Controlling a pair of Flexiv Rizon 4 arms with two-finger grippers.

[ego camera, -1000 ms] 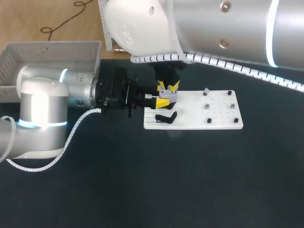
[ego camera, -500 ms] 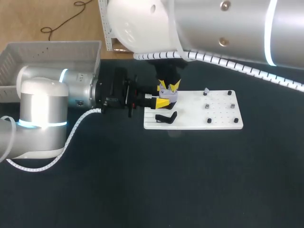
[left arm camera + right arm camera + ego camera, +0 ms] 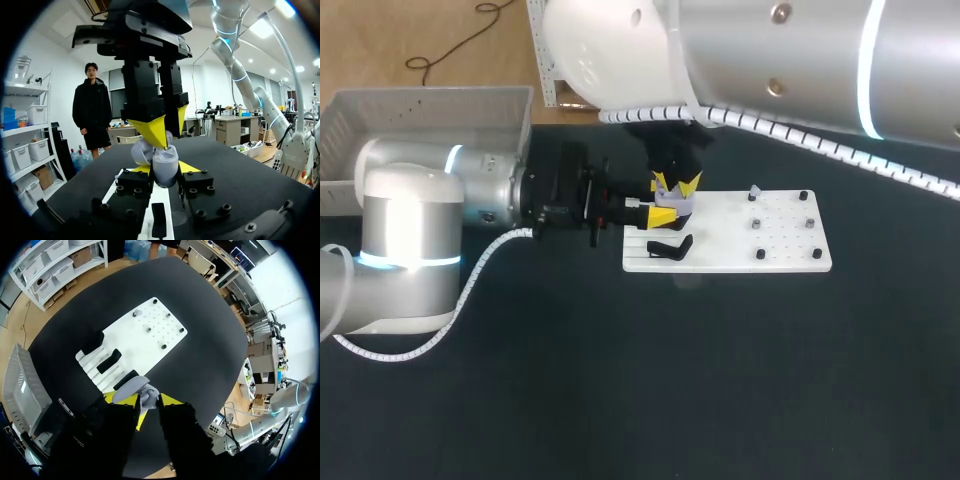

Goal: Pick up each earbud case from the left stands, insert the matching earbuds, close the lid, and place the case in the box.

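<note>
Black bench is carrying a white perforated plastic board in your head view, with a grey ribbed plastic box sitting at its far left corner. Your left arm's fingers are holding a small lavender-grey rounded plastic earbud case just over the board's left end. Your right arm's fingers are hanging directly above it.

From your left wrist, the yellow tips are clamping the case body from both sides. The case is standing upright with its long axis roughly vertical and its mouth facing up, and its open lid is swinging off to one side.

From your right wrist, the fingers are pinching what looks like a small grey earbud right over the open case. Black plastic stands are lying on the board beyond.

You are likely handling something light, hard and slippery. Keep gripping the body's flat sides below the hinge, since the lid looks like the weak part.
</note>
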